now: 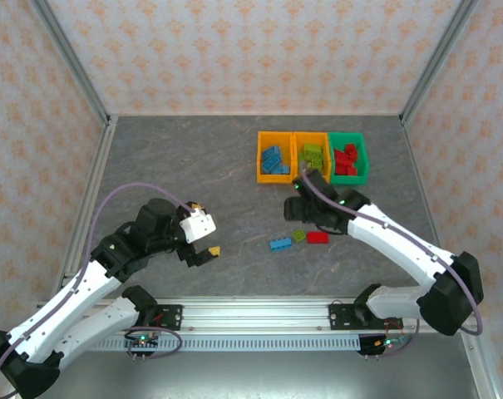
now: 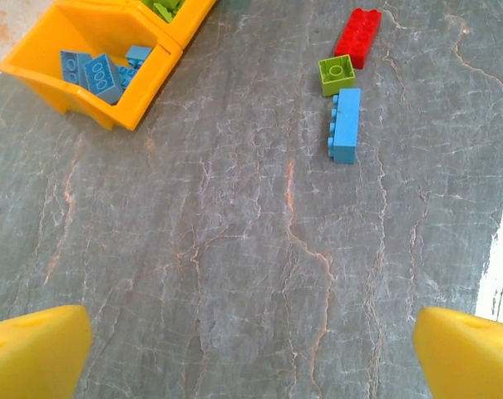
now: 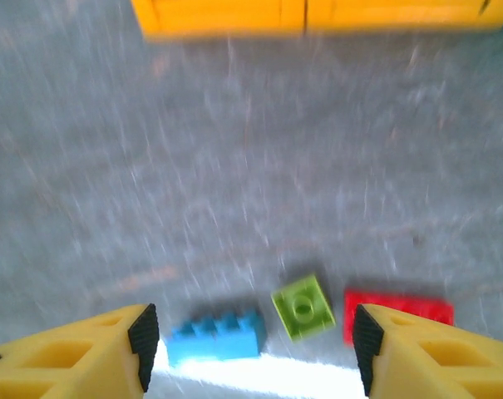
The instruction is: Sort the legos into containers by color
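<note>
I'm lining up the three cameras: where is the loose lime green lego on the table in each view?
Top external: green lego just right of centre.
Left wrist: upper right.
Right wrist: bottom centre.
Shared landmark: it lies between a blue lego and a red lego.

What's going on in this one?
Color sorting, nearly done. The left orange bin holds blue pieces, the middle orange bin green, the green bin red. A blue brick, a green brick and a red brick lie on the table. The right gripper hovers open above them; the left gripper is open and empty.
</note>
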You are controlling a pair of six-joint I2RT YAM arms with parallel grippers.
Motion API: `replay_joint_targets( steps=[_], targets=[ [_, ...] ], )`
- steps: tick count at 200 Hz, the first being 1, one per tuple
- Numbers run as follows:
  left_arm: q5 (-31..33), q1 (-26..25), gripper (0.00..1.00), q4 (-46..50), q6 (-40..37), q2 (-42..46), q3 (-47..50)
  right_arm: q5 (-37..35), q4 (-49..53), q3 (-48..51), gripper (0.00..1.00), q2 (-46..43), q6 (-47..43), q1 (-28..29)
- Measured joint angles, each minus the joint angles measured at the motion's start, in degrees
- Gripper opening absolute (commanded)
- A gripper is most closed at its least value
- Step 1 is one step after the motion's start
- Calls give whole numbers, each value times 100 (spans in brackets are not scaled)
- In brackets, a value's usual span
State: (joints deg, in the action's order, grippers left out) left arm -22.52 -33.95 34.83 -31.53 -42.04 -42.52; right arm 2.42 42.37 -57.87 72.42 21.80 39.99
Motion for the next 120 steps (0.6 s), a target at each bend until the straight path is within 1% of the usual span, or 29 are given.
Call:
replay_joint_targets(
  steps=[30,65,90,120],
  targets=[
    [-4,0,100,0,0,-11,0,-15,503,105,62,621,-153,208],
    [-2,0,100,0,0,-11,0,-160,551,92,59,1213,-337,216],
    [-2,0,100,2,0,-7,0,-76,409,85,59,1631,-435,7],
    [2,0,100,0,0,15,13,168,221,74,62,1965,-566,-282]
  ],
)
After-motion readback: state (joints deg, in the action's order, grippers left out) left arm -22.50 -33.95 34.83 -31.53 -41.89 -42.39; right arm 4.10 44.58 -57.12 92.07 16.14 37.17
